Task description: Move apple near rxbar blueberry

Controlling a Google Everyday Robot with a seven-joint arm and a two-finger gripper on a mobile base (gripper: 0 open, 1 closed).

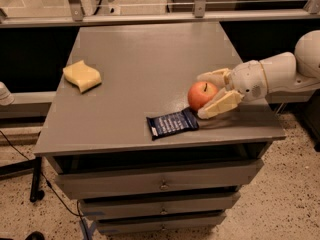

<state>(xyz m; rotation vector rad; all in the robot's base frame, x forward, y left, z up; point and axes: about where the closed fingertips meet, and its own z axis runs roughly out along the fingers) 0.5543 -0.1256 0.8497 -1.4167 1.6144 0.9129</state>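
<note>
With claw open around apple (202, 95) from right side, has it resting on worktop (150, 59) just beside blue snack bar (172, 123); seemingly just released.

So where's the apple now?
The apple is right of centre in the camera view, on the table near its front edge, between the gripper's open fingers, just behind the snack bar.

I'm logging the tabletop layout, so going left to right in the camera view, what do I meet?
First the yellow wavy sponge → dark blue snack-bar wrapper → small round red-orange apple, between the open fingers of the white gripper, which reaches in from the right.
</note>
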